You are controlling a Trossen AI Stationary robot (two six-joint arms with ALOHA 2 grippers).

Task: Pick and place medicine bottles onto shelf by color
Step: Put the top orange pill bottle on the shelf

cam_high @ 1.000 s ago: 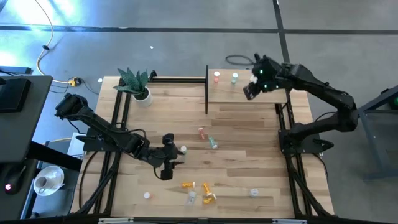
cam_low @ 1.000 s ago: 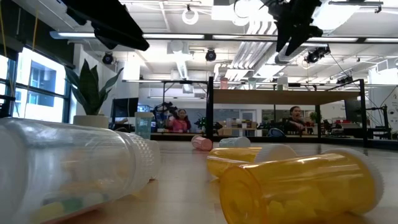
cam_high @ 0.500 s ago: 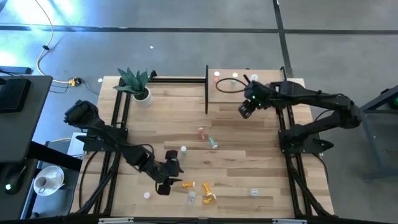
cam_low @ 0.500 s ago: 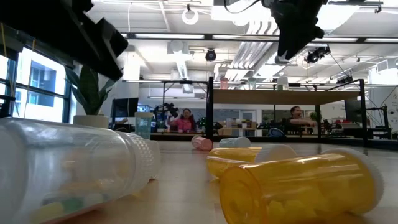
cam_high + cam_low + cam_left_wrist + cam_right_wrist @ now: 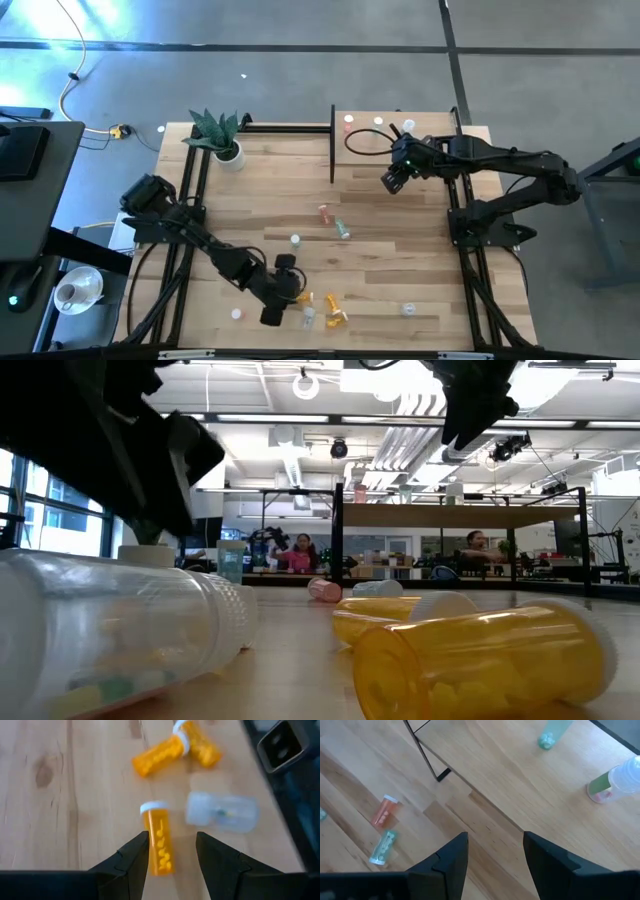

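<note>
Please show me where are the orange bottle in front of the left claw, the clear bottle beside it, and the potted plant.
orange bottle [image 5: 160,845], left wrist view, middle of its body.
clear bottle [image 5: 222,812], left wrist view, middle of its side.
potted plant [image 5: 217,129], high view, on its leaves.

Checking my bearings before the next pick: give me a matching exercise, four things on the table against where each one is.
1 left gripper
2 right gripper
3 plant
4 pink bottle

A at a table corner
B lying mid-table
C open, by the shelf
D open, over an orange bottle

Pairs: 1-D, 2-C, 3-A, 4-B
</note>
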